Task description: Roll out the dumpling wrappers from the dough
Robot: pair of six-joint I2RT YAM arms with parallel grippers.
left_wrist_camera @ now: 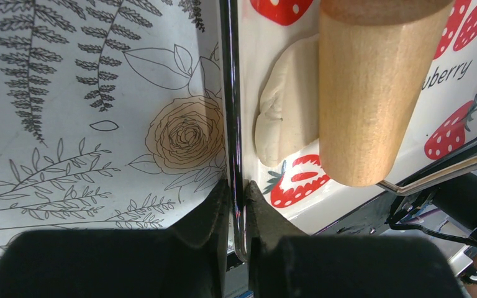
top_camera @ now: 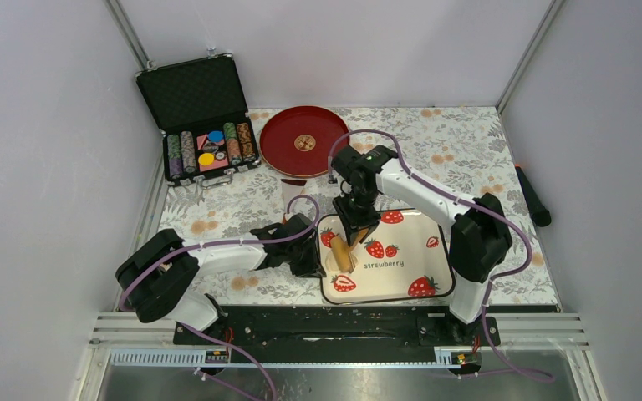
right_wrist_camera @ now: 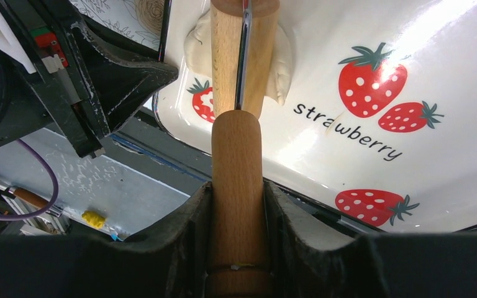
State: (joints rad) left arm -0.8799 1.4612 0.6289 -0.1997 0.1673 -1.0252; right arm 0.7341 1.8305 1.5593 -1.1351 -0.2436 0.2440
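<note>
Dough [left_wrist_camera: 286, 105] lies under roller [left_wrist_camera: 372, 93]; right gripper [right_wrist_camera: 237, 194] clamps its handle [right_wrist_camera: 236, 155], left gripper [left_wrist_camera: 239, 208] clamps tray rim [left_wrist_camera: 231, 93].

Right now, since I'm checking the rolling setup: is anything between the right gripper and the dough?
Only the wooden roller that the right gripper holds by its handle; its drum lies on the dough on the strawberry tray. The left gripper is shut on the tray's rim, beside the dough, not over it.

The right arm's fingers [top_camera: 354, 229] hold a wooden roller [top_camera: 343, 253] over the strawberry tray [top_camera: 401, 282]; the left arm's fingers [top_camera: 312, 256] meet its left rim.
</note>
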